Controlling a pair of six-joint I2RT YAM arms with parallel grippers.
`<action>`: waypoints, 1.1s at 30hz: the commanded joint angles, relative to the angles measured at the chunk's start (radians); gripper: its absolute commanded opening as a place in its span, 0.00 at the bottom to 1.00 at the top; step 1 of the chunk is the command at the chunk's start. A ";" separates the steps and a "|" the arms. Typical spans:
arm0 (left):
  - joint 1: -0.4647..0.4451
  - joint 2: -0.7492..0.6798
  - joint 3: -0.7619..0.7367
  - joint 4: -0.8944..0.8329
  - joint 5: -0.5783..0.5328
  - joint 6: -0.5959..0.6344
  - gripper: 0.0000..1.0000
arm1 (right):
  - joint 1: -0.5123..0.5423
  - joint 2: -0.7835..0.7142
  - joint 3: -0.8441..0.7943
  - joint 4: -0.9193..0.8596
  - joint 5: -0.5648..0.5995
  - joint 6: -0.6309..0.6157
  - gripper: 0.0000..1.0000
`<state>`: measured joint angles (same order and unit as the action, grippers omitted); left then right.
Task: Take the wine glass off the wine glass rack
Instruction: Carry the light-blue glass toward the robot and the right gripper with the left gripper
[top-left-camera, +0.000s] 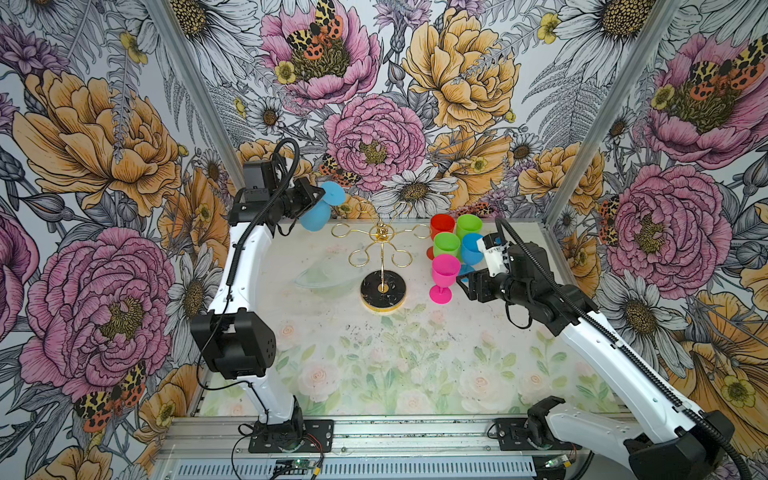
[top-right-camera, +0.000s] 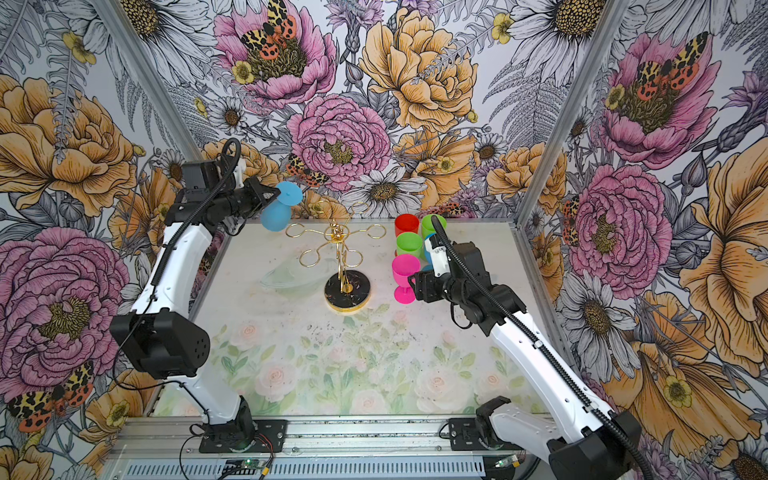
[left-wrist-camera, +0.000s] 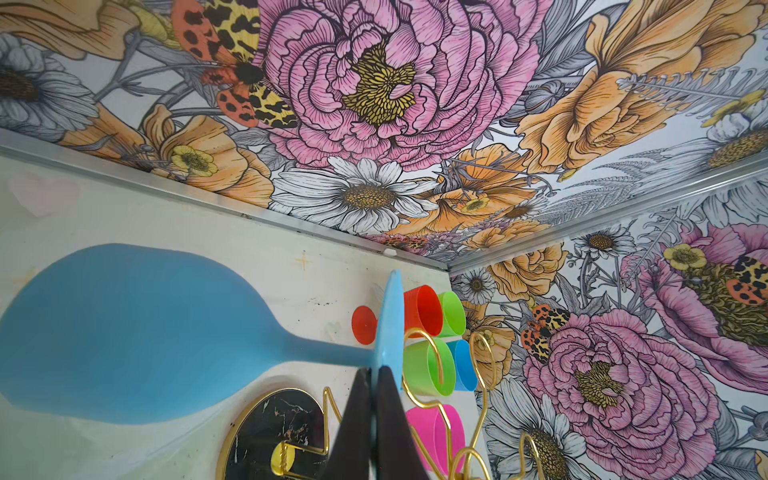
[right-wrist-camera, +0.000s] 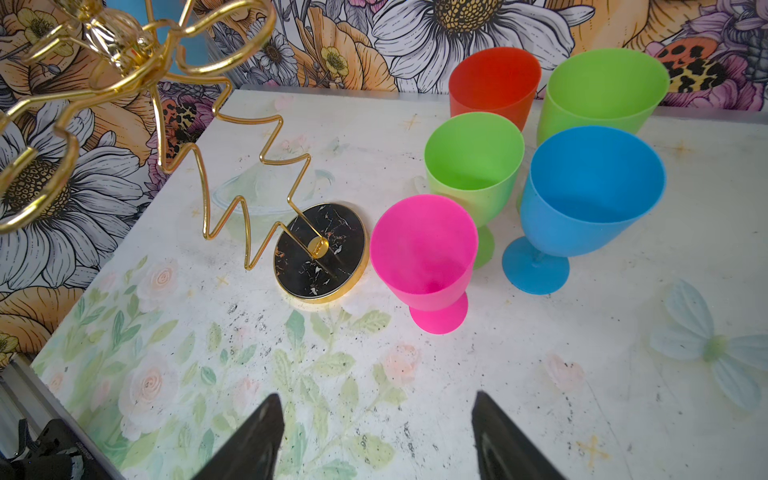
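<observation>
**Top views.** The wine glass rack (top-left-camera: 382, 237) stands upright on the worktop (top-left-camera: 374, 353). The blue wine glass (top-left-camera: 321, 210) is off the rack, in the air just beyond the rack's loops on the left arm's side. It is tilted, with its foot toward the rack and its bowl away from it. The left gripper (top-left-camera: 319, 194) has it by the foot end. Five glasses stand upright on the rack's other side, the pink glass (top-left-camera: 444, 275) nearest the rack's base. The right gripper (top-right-camera: 412, 281) is high, near the pink glass on the side away from the rack.

**Left wrist.** The left gripper (left-wrist-camera: 372, 374) has its fingers (left-wrist-camera: 390, 419) pinched tight on the rim of the wine glass (left-wrist-camera: 137, 332) foot, which is seen edge-on. The stem and bowl stick out sideways. The gold loops of the rack (left-wrist-camera: 438, 365) show just behind the foot. I cannot tell from this angle whether foot and wire touch. The rack's black marbled base is below.

**Right wrist.** The right gripper (right-wrist-camera: 376, 397) has its jaws wide apart with nothing between them, over bare worktop (right-wrist-camera: 540, 332). Ahead stands the pink glass (right-wrist-camera: 424, 253), just beside the base of the rack (right-wrist-camera: 320, 253). Farther from the rack are the near green glass (right-wrist-camera: 473, 162), the standing blue glass (right-wrist-camera: 590, 191), the red glass (right-wrist-camera: 494, 83) and the far green glass (right-wrist-camera: 602, 91).
</observation>
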<state>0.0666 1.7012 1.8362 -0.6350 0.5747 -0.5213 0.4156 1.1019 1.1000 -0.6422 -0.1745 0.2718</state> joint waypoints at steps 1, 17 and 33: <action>0.012 -0.085 -0.083 -0.006 -0.094 0.067 0.00 | 0.010 0.009 -0.003 0.038 -0.008 0.012 0.72; -0.057 -0.459 -0.427 -0.295 -0.226 0.332 0.00 | 0.012 0.021 -0.002 0.057 0.023 0.029 0.72; -0.222 -0.657 -0.583 -0.437 0.120 0.429 0.00 | 0.013 0.054 0.018 0.068 0.056 0.076 0.72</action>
<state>-0.1371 1.0676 1.2720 -1.0595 0.5289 -0.1303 0.4202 1.1469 1.1004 -0.5991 -0.1398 0.3264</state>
